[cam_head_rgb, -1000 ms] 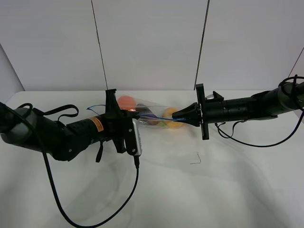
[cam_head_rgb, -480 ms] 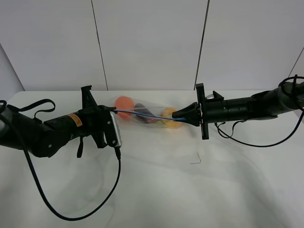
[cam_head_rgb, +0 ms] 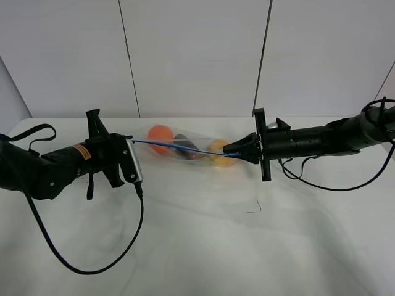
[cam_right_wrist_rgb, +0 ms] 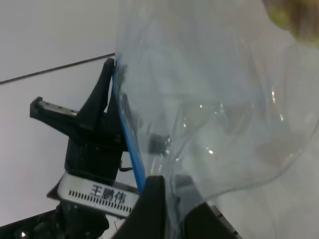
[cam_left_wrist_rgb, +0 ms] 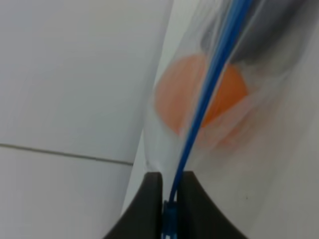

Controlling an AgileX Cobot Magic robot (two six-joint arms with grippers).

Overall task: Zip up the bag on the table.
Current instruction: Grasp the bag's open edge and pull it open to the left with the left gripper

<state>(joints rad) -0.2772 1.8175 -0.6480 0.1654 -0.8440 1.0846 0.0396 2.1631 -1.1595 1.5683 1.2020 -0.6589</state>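
Exterior high view: the bag (cam_head_rgb: 188, 150) is stretched between the two arms, over the far middle of the table (cam_head_rgb: 247, 246). The left gripper (cam_head_rgb: 128, 141) pinches the bag by one end of its blue strip (cam_head_rgb: 162, 145). In the left wrist view its fingers (cam_left_wrist_rgb: 149, 204) are pressed together with the strip running out between them. The right gripper (cam_head_rgb: 229, 148) has its jaws clamped on the bag's opposite end, gathering plastic and strip. The right grip anchors the bag while the left gripper slides along the strip to its left end, zipping it. Whether the bag's underside touches the table cannot be determined, nor whether the seal is closed along its full length.
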